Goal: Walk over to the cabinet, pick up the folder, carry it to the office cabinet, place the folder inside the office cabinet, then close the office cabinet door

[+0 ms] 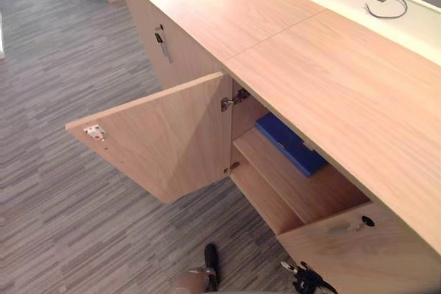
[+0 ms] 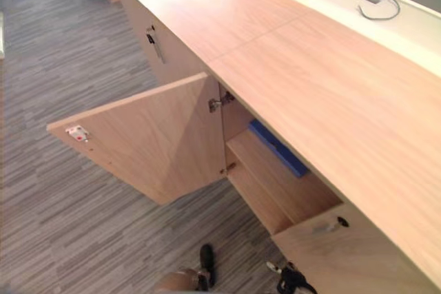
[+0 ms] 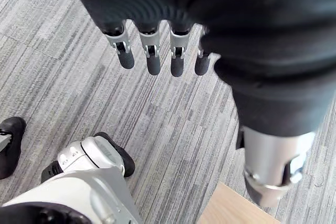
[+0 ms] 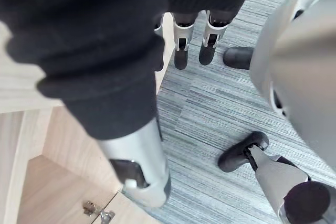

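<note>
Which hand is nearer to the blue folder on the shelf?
Right. The right hand hangs close beside the cabinet holding the blue folder; the left hand hangs over the carpet, farther from it.

Wooden cabinet (image 1: pixel 331 80), door (image 1: pixel 165 135) standing open, blue folder (image 1: pixel 289 144) flat on its upper shelf (image 1: pixel 306 187), grey striped carpet floor (image 1: pixel 62 218)

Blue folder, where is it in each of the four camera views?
Left eye view: blue folder on the shelf inside the open cabinet, right of centre.
Right eye view: folder on that shelf, near centre.
Left wrist view: left hand, empty, above carpet.
Right wrist view: right hand, empty, above carpet.
Shared landmark: the open door's upper hinge, left of the folder.
</note>
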{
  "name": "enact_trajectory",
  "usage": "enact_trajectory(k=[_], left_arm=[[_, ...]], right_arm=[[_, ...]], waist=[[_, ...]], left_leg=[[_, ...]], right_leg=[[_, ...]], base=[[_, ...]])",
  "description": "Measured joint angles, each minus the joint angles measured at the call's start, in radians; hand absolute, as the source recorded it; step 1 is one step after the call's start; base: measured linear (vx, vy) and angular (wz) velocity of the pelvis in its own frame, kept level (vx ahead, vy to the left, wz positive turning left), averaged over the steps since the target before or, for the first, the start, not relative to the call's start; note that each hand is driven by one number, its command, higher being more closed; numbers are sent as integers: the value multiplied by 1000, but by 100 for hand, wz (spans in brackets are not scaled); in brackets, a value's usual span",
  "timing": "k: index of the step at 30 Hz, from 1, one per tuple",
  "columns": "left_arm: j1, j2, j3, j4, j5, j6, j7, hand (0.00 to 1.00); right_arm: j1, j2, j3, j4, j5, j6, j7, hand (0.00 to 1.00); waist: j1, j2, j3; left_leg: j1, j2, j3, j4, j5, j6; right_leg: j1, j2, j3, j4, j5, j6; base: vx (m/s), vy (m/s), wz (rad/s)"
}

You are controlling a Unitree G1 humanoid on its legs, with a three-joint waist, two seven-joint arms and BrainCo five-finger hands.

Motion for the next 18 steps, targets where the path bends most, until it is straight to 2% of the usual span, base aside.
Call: enact_trajectory(k=[1,3,5,7,9,11,12,14,15,16,18], left_arm=[[-21,8,-9,-2,18,-1,0,0],[-60,30,-69,-17,54,-5,11,0],[-98,55,-144,-90,90,-21,25,0],[-139,89,-183,-152,102,-40,35,0],[-172,131,-197,-206,102,-59,52,0],[-196,183,-213,-283,102,-75,69,0],[-201,192,-215,-298,102,-77,70,0],[-232,221,-213,-331,100,-82,75,0],[-245,247,-210,-339,93,-83,76,0],[-259,269,-206,-335,95,-83,76,0],[-282,282,-187,-334,85,-83,76,0]], right_arm=[[4,1,1,-2,0,0,-5,0],[35,11,16,-49,26,-1,-6,0],[58,17,22,-86,49,-1,-4,0],[58,17,23,-89,56,-1,-5,0],[60,28,23,-86,62,-1,-5,0],[82,46,22,-99,66,-13,-5,0],[88,46,22,-98,66,-11,-4,0],[114,56,21,-98,69,-11,-2,0],[122,63,21,-97,97,-13,-2,0],[130,63,21,-96,97,-13,1,0],[143,63,11,-86,96,-12,4,0]], waist=[[-2,0,0],[-1,-1,0],[0,-2,-2],[-3,-1,-2],[-11,-1,-2],[-36,0,-7],[-43,1,-14],[-48,-1,-23],[-49,-6,-26],[-54,-9,-27],[-51,-23,-35]], left_leg=[[35,-12,11,-64,26,0],[84,-39,17,-138,54,10],[99,-64,25,-152,51,12],[100,-80,31,-153,44,21],[105,-84,32,-149,37,30],[125,-77,18,-150,35,33],[125,-73,13,-152,35,33],[130,-51,7,-153,36,32],[133,-37,4,-153,40,31],[137,-30,-4,-153,44,31],[138,-31,-5,-154,49,26]], right_leg=[[-6,-10,1,6,15,-22],[-11,-40,2,45,16,-24],[-42,-88,3,115,-2,-49],[-53,-111,3,139,-10,-56],[-52,-102,44,138,-10,-55],[-46,-54,161,138,-19,-41],[-46,-36,187,136,-21,-39],[-46,35,255,108,-32,-34],[-42,91,298,64,-37,-33],[-23,129,304,5,-37,-46],[-9,155,305,-52,-41,-58]], base=[[102,149,-35],[101,193,-13],[14,195,-7],[-27,126,-7],[-34,73,-8],[-49,7,11],[-62,-45,17],[-55,-72,4],[-71,-141,0],[-73,-155,5],[-62,-156,5]])
